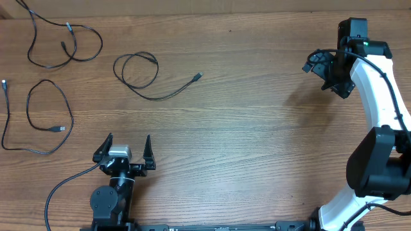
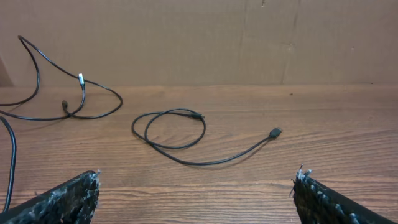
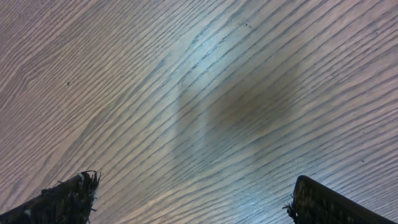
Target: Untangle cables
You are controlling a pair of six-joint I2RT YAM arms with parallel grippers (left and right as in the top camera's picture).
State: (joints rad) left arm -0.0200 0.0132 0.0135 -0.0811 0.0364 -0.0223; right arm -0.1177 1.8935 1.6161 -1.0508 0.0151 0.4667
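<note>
Three thin black cables lie apart on the left half of the wooden table. One cable (image 1: pixel 68 26) loops at the far left corner. A second cable (image 1: pixel 197 77) forms a loop with a long tail ending in a plug. The third cable (image 1: pixel 60 129) curls near the left edge. My left gripper (image 1: pixel 125 152) stands open near the front edge, short of the looped cable (image 2: pixel 275 132), with nothing between its fingers (image 2: pixel 198 180). The far cable (image 2: pixel 81 78) shows behind it. My right gripper (image 1: pixel 327 74) hangs open at the far right, over bare wood (image 3: pixel 193 183), far from every cable.
A cardboard wall (image 2: pixel 249 37) closes the far side of the table. The left arm's own thicker wire (image 1: pixel 61 189) trails off the front left. The white right arm (image 1: pixel 379 96) runs along the right edge.
</note>
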